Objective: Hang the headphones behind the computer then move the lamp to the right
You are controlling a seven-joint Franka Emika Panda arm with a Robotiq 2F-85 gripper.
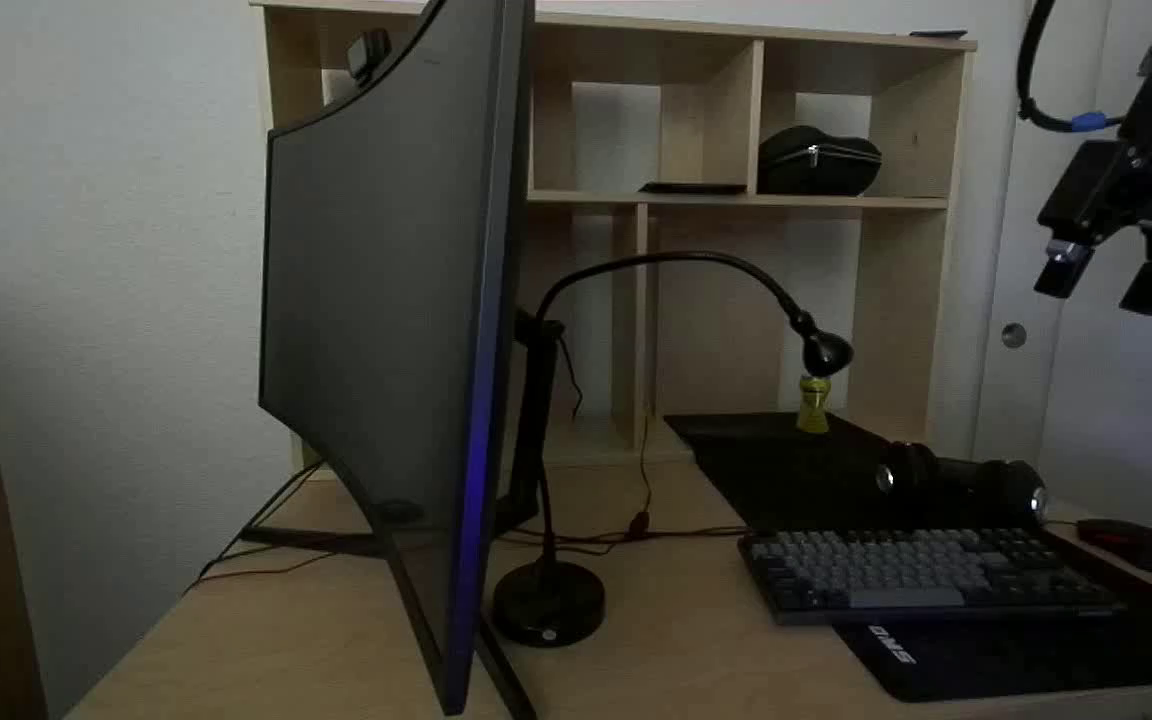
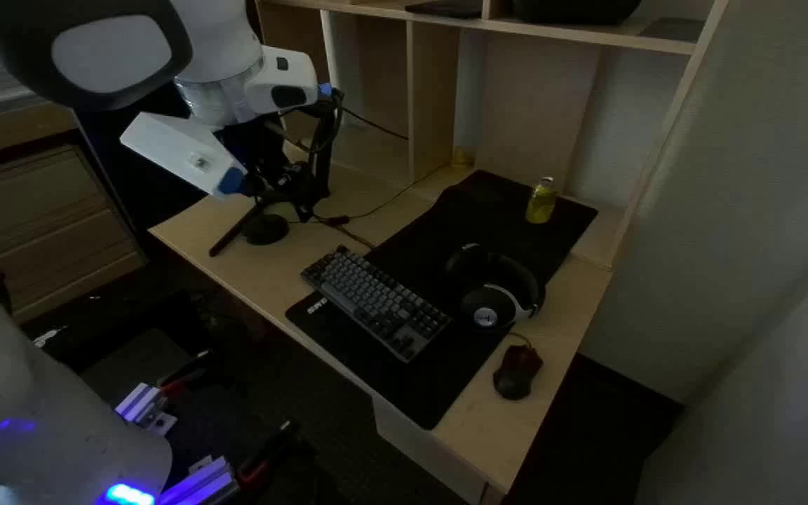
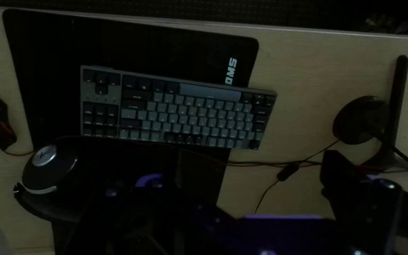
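The black headphones (image 1: 1011, 490) lie on the desk mat behind the keyboard; one ear cup (image 2: 489, 308) faces up in an exterior view, and the wrist view shows the headphones (image 3: 50, 166) at lower left. The computer is the big curved monitor (image 1: 386, 280), standing at the desk's other end. Close by its stand is the lamp (image 1: 548, 600), upright on a round base, its gooseneck arching over the mat. My gripper (image 1: 1104, 285) hangs high above the desk, apart from everything, its fingers spread with nothing between them. The wrist view also has the lamp's base (image 3: 360, 120).
A keyboard (image 2: 379, 298) rests on the black mat (image 2: 418, 400), with a mouse (image 2: 517, 372) beside the mat. Near the wooden shelf (image 1: 906, 310) stands a yellow can (image 2: 541, 201). Cables (image 3: 271, 164) cross the wood between mat and lamp. A black case (image 1: 818, 165) sits on the shelf.
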